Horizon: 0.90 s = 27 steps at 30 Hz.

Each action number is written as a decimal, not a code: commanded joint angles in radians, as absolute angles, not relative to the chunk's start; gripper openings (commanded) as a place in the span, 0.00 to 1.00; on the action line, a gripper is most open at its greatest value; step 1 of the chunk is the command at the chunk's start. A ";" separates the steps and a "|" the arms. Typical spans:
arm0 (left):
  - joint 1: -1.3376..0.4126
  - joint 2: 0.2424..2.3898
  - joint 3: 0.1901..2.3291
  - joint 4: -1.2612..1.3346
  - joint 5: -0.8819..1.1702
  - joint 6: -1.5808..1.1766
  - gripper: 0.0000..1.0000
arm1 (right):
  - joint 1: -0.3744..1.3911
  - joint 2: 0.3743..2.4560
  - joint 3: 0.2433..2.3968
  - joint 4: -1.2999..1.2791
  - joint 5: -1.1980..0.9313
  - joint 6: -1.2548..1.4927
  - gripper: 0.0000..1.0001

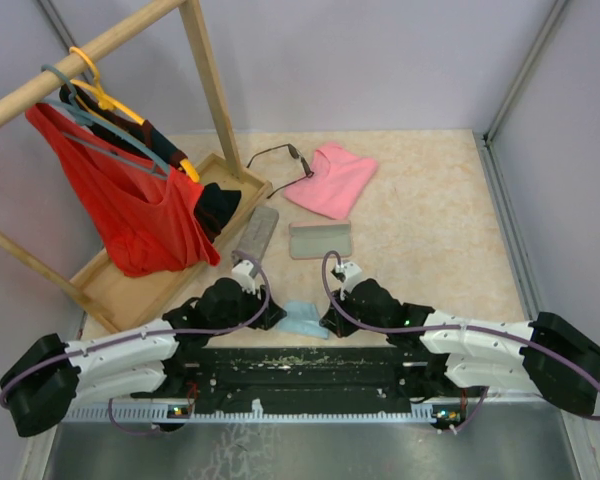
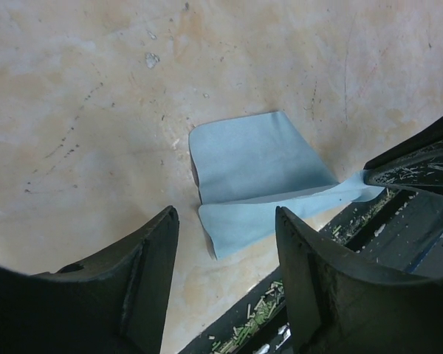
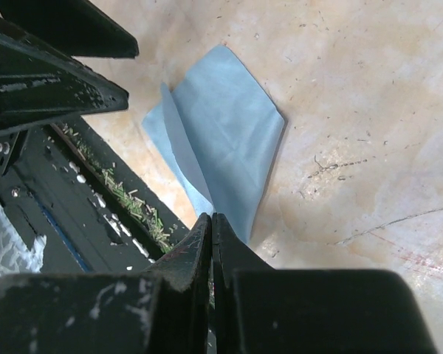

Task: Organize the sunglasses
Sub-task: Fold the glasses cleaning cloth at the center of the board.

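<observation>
**Beige table, one pair of sunglasses at the far edge, both claws at the blue cloth**

Pale grey walls close in a beige, mottled table (image 1: 420,230). The sunglasses (image 1: 277,157), a thin dark wire pair, lie near the table's far edge, left of its middle. They are just beside a crumpled pink cloth (image 1: 332,178) and close to the base of a wooden rack (image 1: 208,75). The rack carries hangers and a red garment (image 1: 130,205) along the left edge.

Nearer the middle, an oblong grey case (image 1: 257,233) and a flat grey-green case (image 1: 320,240) lie side by side, apart from each other.

At the near edge a light-blue cloth (image 1: 302,318) rests partly folded, one flap standing up. The claws face each other across it.

- **Left claw** (image 2: 225,215): its fingers stand moderately apart with nothing gripped, over the cloth's near corner.
- **Right claw** (image 3: 212,217): pressed fully together, with a corner of the cloth drawn into its tips. In the left wrist view that corner is pulled out into a narrow tail.

Both claws are well apart from the sunglasses.
</observation>
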<state>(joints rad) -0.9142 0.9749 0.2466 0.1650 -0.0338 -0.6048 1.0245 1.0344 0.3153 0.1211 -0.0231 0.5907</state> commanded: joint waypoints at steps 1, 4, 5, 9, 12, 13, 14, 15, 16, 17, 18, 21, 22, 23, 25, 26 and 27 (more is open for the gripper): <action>-0.912 0.899 0.217 0.225 -0.079 -0.515 0.62 | 1.019 1.011 0.335 0.146 -0.006 0.607 0.00; -0.912 0.857 0.196 0.247 -0.112 -0.439 0.63 | 1.019 1.009 0.337 0.145 -0.010 0.605 0.00; -0.912 0.843 0.193 0.247 -0.104 -0.402 0.64 | 1.019 1.008 0.338 0.144 -0.012 0.603 0.00; -0.913 0.834 0.118 0.392 -0.046 -0.368 0.64 | 1.019 1.008 0.343 0.140 -0.020 0.598 0.00; -0.913 0.862 0.078 0.500 -0.009 -0.369 0.62 | 1.019 1.005 0.343 0.136 -0.030 0.590 0.00; -0.914 0.874 0.074 0.514 0.000 -0.371 0.61 | 1.019 1.005 0.344 0.133 -0.030 0.589 0.00; -0.914 0.885 0.074 0.520 0.013 -0.371 0.61 | 1.020 1.004 0.341 0.132 -0.032 0.588 0.00; -0.913 0.898 0.077 0.521 0.026 -0.373 0.61 | 1.019 1.003 0.341 0.132 -0.033 0.588 0.00; -0.913 0.912 0.079 0.522 0.036 -0.371 0.60 | 1.019 1.003 0.338 0.134 -0.033 0.588 0.00; -0.913 0.926 0.083 0.522 0.050 -0.367 0.60 | 1.019 1.003 0.336 0.138 -0.033 0.588 0.00; -0.912 0.942 0.086 0.522 0.057 -0.364 0.59 | 1.019 1.003 0.335 0.141 -0.034 0.588 0.00; -0.914 0.980 0.097 0.532 0.078 -0.344 0.58 | 1.019 1.003 0.333 0.148 -0.035 0.590 0.00; -0.914 0.991 0.102 0.530 0.080 -0.337 0.57 | 1.019 1.003 0.333 0.151 -0.035 0.589 0.00; -0.912 1.001 0.108 0.524 0.081 -0.333 0.56 | 1.019 1.002 0.333 0.152 -0.035 0.589 0.00; -0.912 1.013 0.115 0.514 0.080 -0.330 0.55 | 1.019 1.000 0.331 0.152 -0.036 0.592 0.00; -0.912 1.019 0.114 0.515 0.074 -0.328 0.55 | 1.019 0.999 0.330 0.152 -0.036 0.592 0.00; -0.912 1.025 0.114 0.514 0.070 -0.329 0.55 | 1.019 0.998 0.330 0.152 -0.037 0.591 0.00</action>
<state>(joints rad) -0.9138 1.0077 0.0879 0.4797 0.0540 -0.3553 1.0245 1.0275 0.3153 0.1051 -0.0284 0.5957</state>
